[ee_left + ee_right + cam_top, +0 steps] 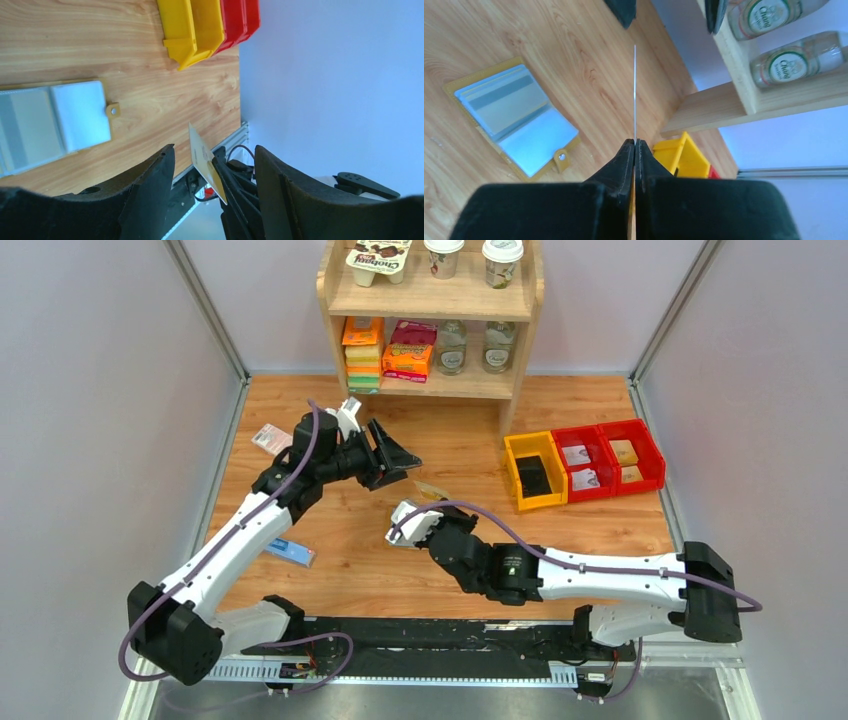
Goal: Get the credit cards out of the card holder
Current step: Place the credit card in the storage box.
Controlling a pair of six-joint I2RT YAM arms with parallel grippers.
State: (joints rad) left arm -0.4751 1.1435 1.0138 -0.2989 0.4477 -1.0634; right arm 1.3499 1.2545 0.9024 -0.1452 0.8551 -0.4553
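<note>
The card holder [514, 120] lies open on the wooden table, tan with grey-blue inner panels; it also shows in the left wrist view [50, 125]. In the top view it is mostly hidden under my right arm. My right gripper [634, 143] is shut on a gold credit card [635, 90] and holds it upright, edge-on, above the table. That card [432, 490] points toward my left gripper [408, 468]. My left gripper [214, 150] is open, and the card [204, 157] stands just short of its fingertips without either finger touching it.
A wooden shelf [430, 300] with cups, boxes and bottles stands at the back. Yellow and red bins [585, 465] sit at the right. A blue bar [290, 552] and a pink-white packet [270, 438] lie on the left of the table.
</note>
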